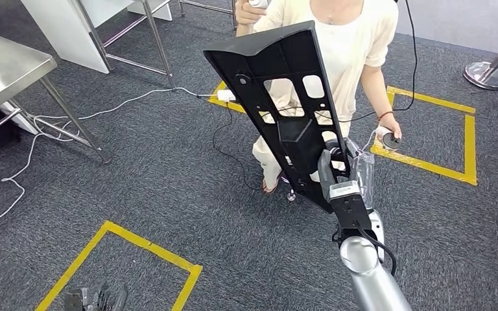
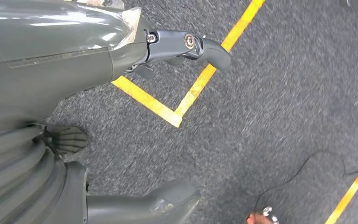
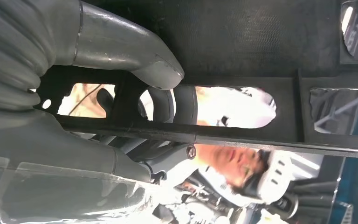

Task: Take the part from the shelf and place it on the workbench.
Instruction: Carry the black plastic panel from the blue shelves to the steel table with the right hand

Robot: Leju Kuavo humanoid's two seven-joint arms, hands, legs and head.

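Note:
The part [image 1: 279,97] is a large black flat plastic panel with several cut-out holes. It stands tilted in the air in front of me, held at its lower end by my right hand [image 1: 340,178]. In the right wrist view the thumb [image 3: 140,51] presses one face of the part [image 3: 242,42] and the fingers [image 3: 168,105] wrap the other side through a slot. My left hand [image 1: 94,299] hangs low at the bottom edge of the head view; the left wrist view shows its fingers [image 2: 200,46] spread over carpet with nothing in them.
A person [image 1: 337,39] in a cream top stands just behind the part, holding controllers. A steel table [image 1: 6,65] is at the far left. Yellow tape squares [image 1: 136,246] mark the grey carpet, and white cable [image 1: 123,103] trails across it.

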